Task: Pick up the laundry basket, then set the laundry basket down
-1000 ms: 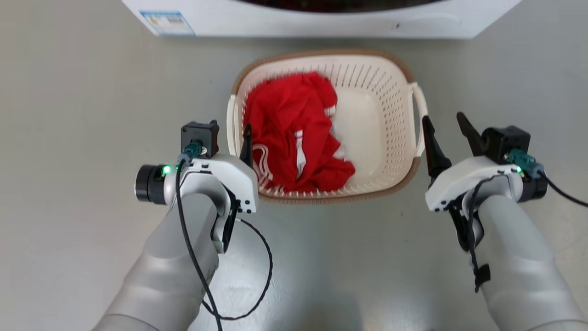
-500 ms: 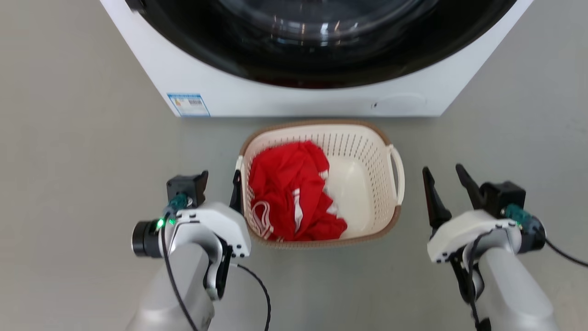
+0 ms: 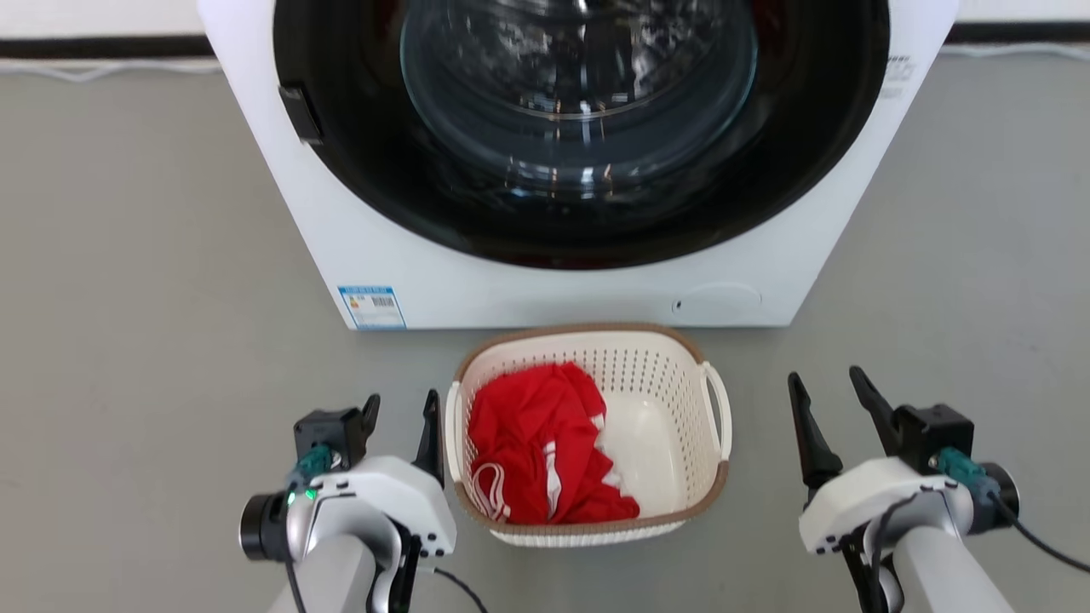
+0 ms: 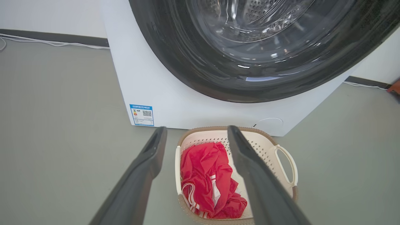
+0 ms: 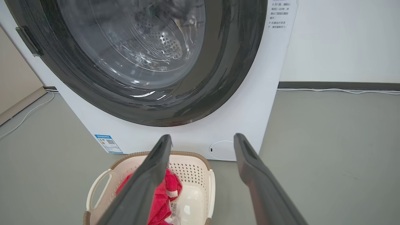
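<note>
Jaws apart on both arms, nothing between them. Left jaws: the inner of the two fingers [image 3: 430,436] sits just beside the basket's left loop handle [image 3: 452,426] in the head view. Contact cannot be told from there, but the left wrist view looks down on the basket from above, so I judge it clear. Right jaws: fingers [image 3: 809,434] off to the right, a stretch of bare floor [image 3: 758,477] between them and the right loop handle [image 3: 719,409]. Laundry basket [image 3: 647,375] stands level on the floor, its far rim close to the foot of the washing machine [image 3: 511,298]. A red garment [image 3: 536,443] is heaped in its left half; the right half shows bare bottom. Scene fits two readings: arms posted either side ahead of a lift, or arms freed from a basket put back on the floor. Cannot settle which. Either way the care is the same, in my judgement. Move both arms evenly and keep fingertips from hooking a handle or the woven rim, since light plastic would skid or tip. The load sits left, so that side will pull heavier whenever the basket is off the floor. Mind the washer front close behind.
</note>
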